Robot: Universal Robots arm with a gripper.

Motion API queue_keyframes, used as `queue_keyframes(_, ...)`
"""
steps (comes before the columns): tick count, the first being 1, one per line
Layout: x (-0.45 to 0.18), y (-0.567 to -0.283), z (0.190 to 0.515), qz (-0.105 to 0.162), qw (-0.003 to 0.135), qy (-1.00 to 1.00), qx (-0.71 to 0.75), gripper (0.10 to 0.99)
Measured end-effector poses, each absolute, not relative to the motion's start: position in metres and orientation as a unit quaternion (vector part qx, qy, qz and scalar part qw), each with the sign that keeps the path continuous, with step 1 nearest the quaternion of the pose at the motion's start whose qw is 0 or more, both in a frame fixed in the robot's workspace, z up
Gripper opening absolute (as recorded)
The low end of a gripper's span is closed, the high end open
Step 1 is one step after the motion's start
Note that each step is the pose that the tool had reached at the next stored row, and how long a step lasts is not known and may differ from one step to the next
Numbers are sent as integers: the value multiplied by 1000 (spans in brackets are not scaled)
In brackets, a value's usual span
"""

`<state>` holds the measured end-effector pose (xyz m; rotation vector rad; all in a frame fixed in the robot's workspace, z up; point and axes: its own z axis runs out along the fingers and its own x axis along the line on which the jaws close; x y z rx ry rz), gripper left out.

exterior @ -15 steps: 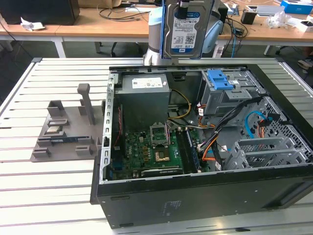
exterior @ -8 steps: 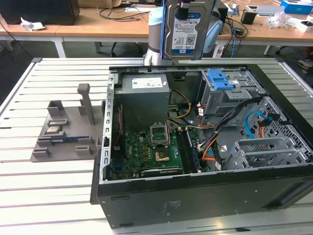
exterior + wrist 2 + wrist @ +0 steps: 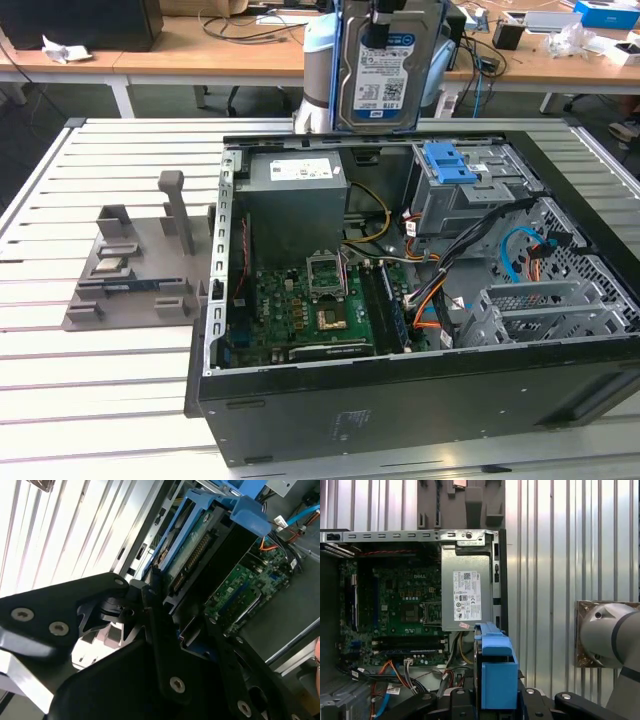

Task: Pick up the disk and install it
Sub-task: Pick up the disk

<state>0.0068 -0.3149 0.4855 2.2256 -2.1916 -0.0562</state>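
The disk (image 3: 383, 75) hangs upright above the far edge of the open computer case (image 3: 400, 400), its blue-and-white label facing the exterior camera. My gripper (image 3: 383, 25) is shut on its top end. In the second wrist view the black fingers (image 3: 160, 630) clamp the disk (image 3: 192, 555) by its flat faces, with its green circuit board showing. The first wrist view looks down past the disk's blue rail (image 3: 496, 672) into the case.
Inside the case are a grey power-supply box (image 3: 295, 190), a green motherboard (image 3: 310, 310), loose cables (image 3: 450, 270) and a grey drive cage with a blue latch (image 3: 450, 162). A grey fixture (image 3: 140, 260) stands on the slatted table at the exterior view's left.
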Motion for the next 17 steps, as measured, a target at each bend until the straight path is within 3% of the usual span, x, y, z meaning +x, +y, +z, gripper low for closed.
queue_keyframes(17,7,-341,484,-18,9,-702,712,365)
